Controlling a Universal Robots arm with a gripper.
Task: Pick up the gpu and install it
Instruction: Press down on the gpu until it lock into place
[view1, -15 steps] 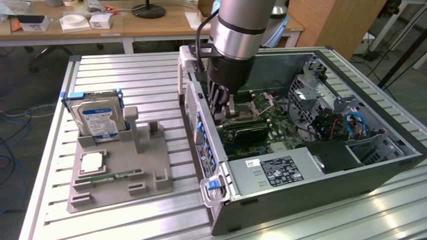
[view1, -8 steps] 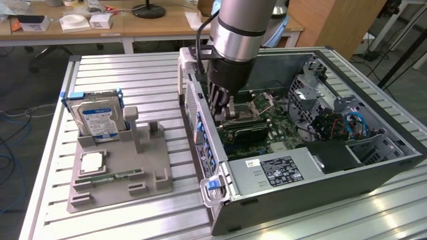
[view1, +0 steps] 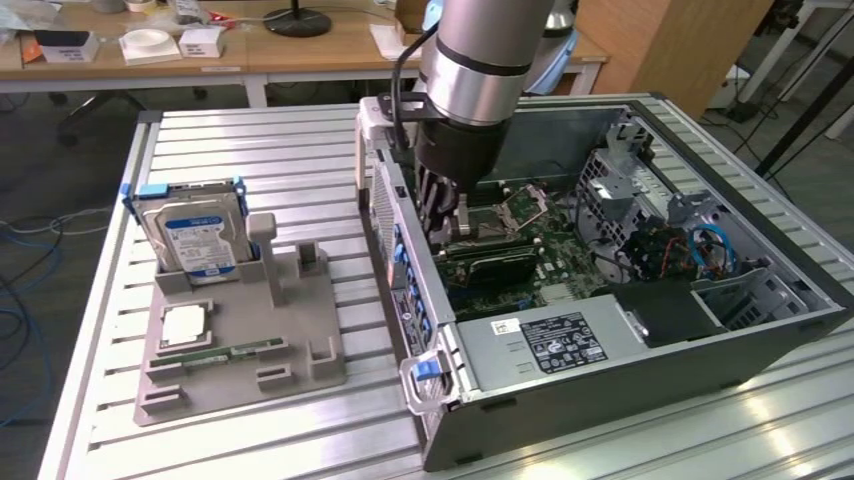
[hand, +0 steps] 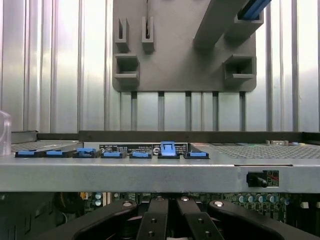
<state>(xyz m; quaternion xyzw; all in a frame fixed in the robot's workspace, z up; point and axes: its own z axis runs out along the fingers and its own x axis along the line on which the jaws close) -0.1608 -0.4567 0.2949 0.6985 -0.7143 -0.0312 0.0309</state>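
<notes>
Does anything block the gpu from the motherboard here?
Nothing visible does. The shut gripper is down inside the open case, right above the gpu, which lies against the motherboard; whether it is fully seated cannot be told.

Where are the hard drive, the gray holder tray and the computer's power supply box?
hard drive (view1: 196, 232), exterior view, on its blue-white label.
gray holder tray (view1: 287, 340), exterior view, on its bare flat base.
power supply box (view1: 567, 340), exterior view, on its black sticker.
</notes>
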